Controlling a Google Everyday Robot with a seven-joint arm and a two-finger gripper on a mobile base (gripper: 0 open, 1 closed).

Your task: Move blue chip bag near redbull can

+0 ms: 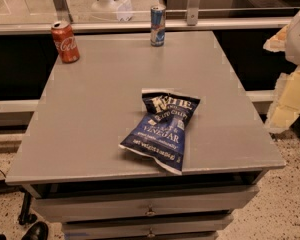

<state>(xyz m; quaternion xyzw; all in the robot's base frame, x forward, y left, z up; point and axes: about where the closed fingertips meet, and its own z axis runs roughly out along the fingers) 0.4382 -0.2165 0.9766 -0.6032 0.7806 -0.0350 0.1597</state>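
Observation:
The blue chip bag point(162, 129) lies flat on the grey table point(90, 114), near the front edge and right of centre, with its black top pointing to the back. The redbull can point(157, 25) stands upright at the table's back edge, near the middle, far behind the bag. My gripper point(286, 96) shows as pale cream-coloured parts at the right edge of the view, beyond the table's right side and to the right of the bag, touching nothing.
A red Coca-Cola can point(65, 42) stands upright at the back left corner. The table has drawers point(150, 210) in its front. A rail and glass wall point(215, 24) run behind the table. Speckled floor lies around it.

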